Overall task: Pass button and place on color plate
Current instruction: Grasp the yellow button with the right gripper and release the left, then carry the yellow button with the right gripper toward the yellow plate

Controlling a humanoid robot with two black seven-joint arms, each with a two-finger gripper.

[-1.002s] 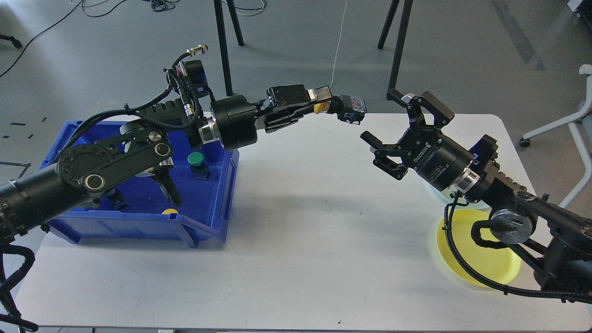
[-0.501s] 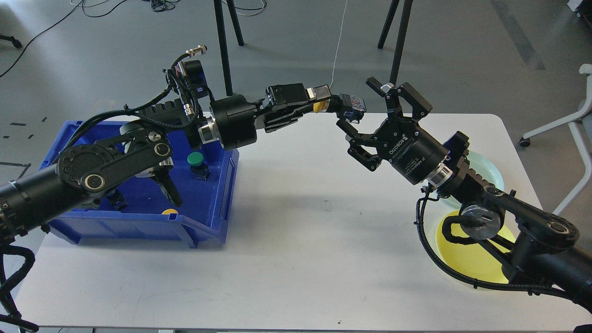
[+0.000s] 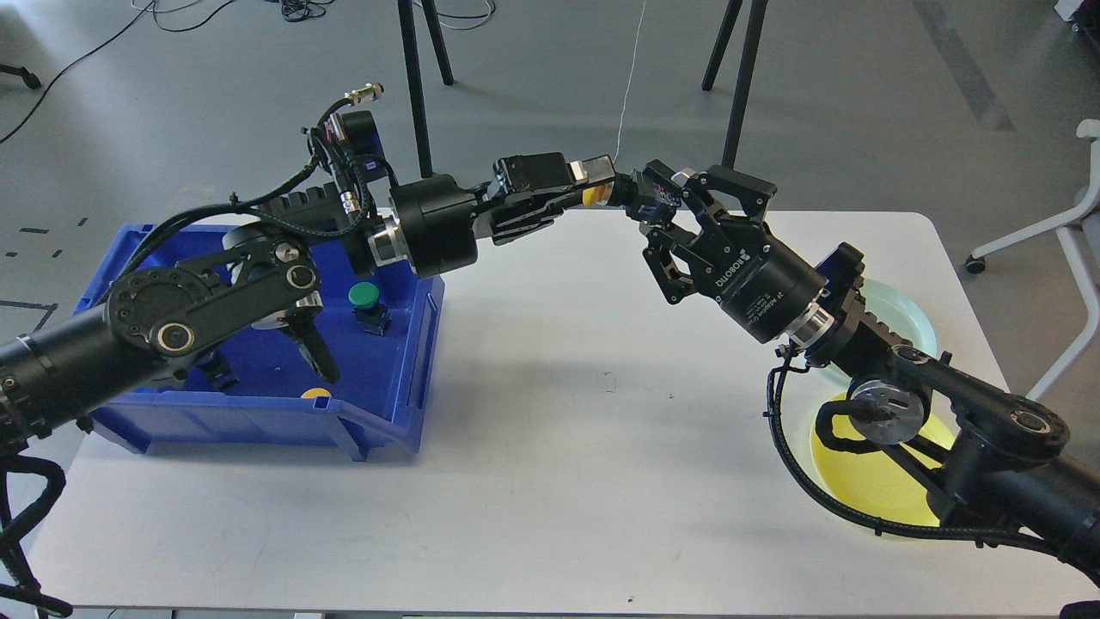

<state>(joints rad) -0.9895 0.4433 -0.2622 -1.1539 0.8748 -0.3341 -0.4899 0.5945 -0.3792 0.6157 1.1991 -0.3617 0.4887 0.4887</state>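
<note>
At the far left of the tabletop (image 3: 533, 481) sits the blue bin (image 3: 378, 404), my supply: a green-capped button (image 3: 364, 297) stands upright inside it near the right wall, and a sliver of a yellow cap (image 3: 316, 393) shows at the front wall. My left arm reaches out over the bin and across to mid-table, so the left gripper (image 3: 601, 191) hangs in the air above the back of the tabletop, pinching the yellow button (image 3: 593, 198) by its cap end. That leaves the dark contact-block end (image 3: 649, 199) pointing toward the other arm, which I judge is deliberate, giving the receiver something free to take. The right gripper (image 3: 666, 215) is at that free end with its fingers closed on it. So the button is airborne, held by both grippers. Further right, a pale blue plate (image 3: 902, 305) lies partly behind my right arm, and a yellow plate (image 3: 859, 481) lies near the front right edge, the matching one and, I reckon, the target. My worry is releasing left before right has gripped firmly.
</note>
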